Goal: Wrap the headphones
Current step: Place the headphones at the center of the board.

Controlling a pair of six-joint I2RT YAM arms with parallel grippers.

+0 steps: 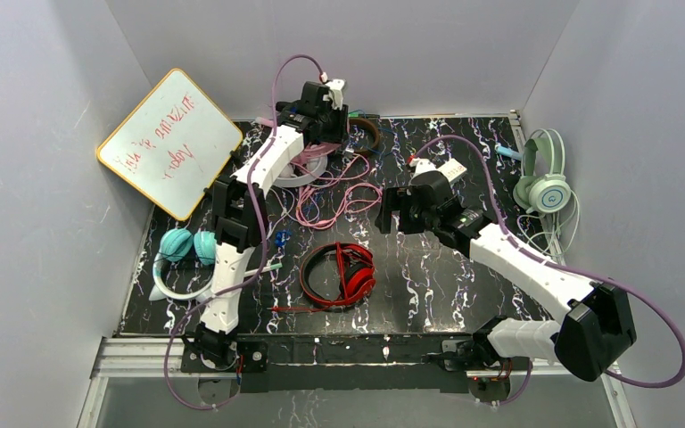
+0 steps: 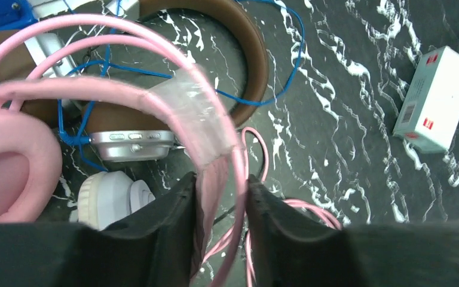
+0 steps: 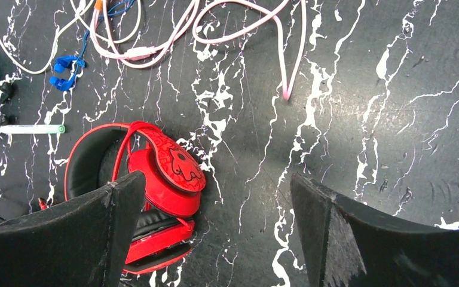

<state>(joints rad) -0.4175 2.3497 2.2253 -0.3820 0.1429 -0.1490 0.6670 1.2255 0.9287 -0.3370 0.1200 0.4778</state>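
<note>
My left gripper [image 2: 221,182] is shut on the headband of the pink headphones [image 2: 155,95] and holds them up at the back of the mat [image 1: 321,102]. Their pink cord [image 1: 334,201] lies in loose loops on the mat and shows in the right wrist view [image 3: 245,27]. My right gripper [image 1: 392,209] is open and empty above the bare mat [image 3: 218,185], to the right of the red headphones [image 3: 167,173], which lie at mid front [image 1: 343,275]. Brown headphones [image 2: 257,66] and a white pair [image 2: 110,197] lie under the pink pair.
Teal headphones [image 1: 187,245] lie at the left edge. Mint green headphones [image 1: 544,183] hang by the right wall. A small white box [image 2: 436,98] lies at the back right [image 1: 450,169]. A whiteboard [image 1: 169,143] leans at the back left. A marker [image 3: 33,128] lies near the red pair.
</note>
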